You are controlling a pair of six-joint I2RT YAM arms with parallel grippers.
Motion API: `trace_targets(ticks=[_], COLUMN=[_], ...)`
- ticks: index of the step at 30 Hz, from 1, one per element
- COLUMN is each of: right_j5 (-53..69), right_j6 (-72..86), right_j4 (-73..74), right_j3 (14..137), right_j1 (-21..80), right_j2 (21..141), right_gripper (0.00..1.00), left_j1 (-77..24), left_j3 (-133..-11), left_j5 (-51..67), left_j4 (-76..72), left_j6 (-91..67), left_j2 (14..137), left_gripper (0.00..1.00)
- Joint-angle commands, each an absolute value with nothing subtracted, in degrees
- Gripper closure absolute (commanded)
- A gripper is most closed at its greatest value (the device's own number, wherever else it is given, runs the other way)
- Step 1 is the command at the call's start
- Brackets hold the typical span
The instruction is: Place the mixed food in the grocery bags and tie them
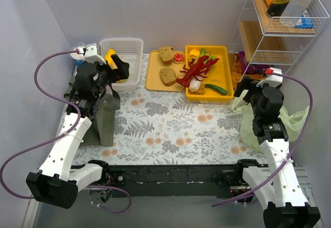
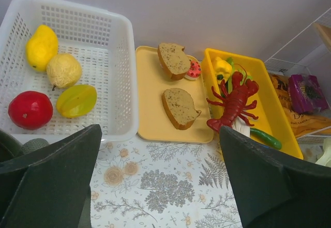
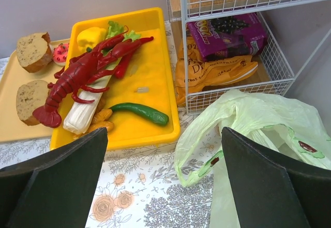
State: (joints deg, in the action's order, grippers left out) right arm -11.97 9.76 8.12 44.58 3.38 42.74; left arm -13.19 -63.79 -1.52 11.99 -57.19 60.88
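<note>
The red lobster (image 1: pixel 195 69), a green pepper (image 1: pixel 215 88), a white piece (image 3: pixel 85 110) and yellow pieces (image 3: pixel 91 36) lie in the deep yellow tray (image 1: pixel 223 57). Two brown bread slices (image 1: pixel 167 76) lie on the flat yellow tray (image 1: pixel 153 78). The pale-green plastic bag (image 1: pixel 289 120) lies crumpled at the right, under my right arm. The dark olive tote (image 1: pixel 106 119) stands at the left below my left arm. My left gripper (image 2: pixel 160 186) is open and empty above the mat, near the basket. My right gripper (image 3: pixel 163 186) is open and empty, beside the bag's handle (image 3: pixel 199 163).
A white slatted basket (image 1: pixel 129 47) at back left holds toy fruit (image 2: pixel 51 83). A wire shelf rack (image 1: pixel 269 36) at back right holds snack packets (image 3: pixel 217 67) and bottles. The floral mat (image 1: pixel 170 124) covers the table between the arms.
</note>
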Motion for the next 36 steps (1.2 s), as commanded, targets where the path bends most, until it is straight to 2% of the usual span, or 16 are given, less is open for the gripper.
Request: trace_targets(ticks=[1,6,14,18,20,24,28,31,36], right_j5=[-11.34,-9.67,-7.65,-6.33,-5.71,-4.31,-2.38,-1.24,-0.35], right_j6=[9.05,8.62,7.74,7.65,7.65,8.35,8.70,8.79,9.05], right_j4=[6.86,8.17,9.93,10.11,10.37,10.90,10.99,11.51,11.87], right_j3=[46.41,48.60,49.66,50.18,50.62,50.36,50.10,50.62,50.62], right_j1=[3.25,3.25,3.25,3.34,3.25,3.25,3.25,3.34,3.34], right_j2=[42.89,45.09,45.53,45.61,45.88,46.14,47.02,47.72,48.16], right_gripper=[0.01,0.02,0.03,0.03,0.03,0.03,0.03,0.04,0.04], left_j1=[-13.09,-13.01,-13.01,-13.01,-13.01,-13.09,-13.09,-13.01,-12.92], left_j3=[-66.45,-64.52,-63.46,-65.03,-67.48,-71.44,-71.46,-69.35,-68.64], left_j5=[-2.81,-4.74,-0.10,2.38,0.71,-13.57,-24.30,-25.49,-19.16], left_j4=[11.69,10.03,7.29,11.49,15.10,29.57,37.34,36.92,37.44], left_j6=[-58.18,-60.82,-58.71,-56.87,-56.25,-55.11,-54.23,-53.27,-53.61], left_j2=[61.08,60.91,59.77,60.03,60.90,63.89,65.56,64.08,65.82], left_gripper=[0.02,0.02,0.02,0.02,0.02,0.02,0.02,0.02,0.02])
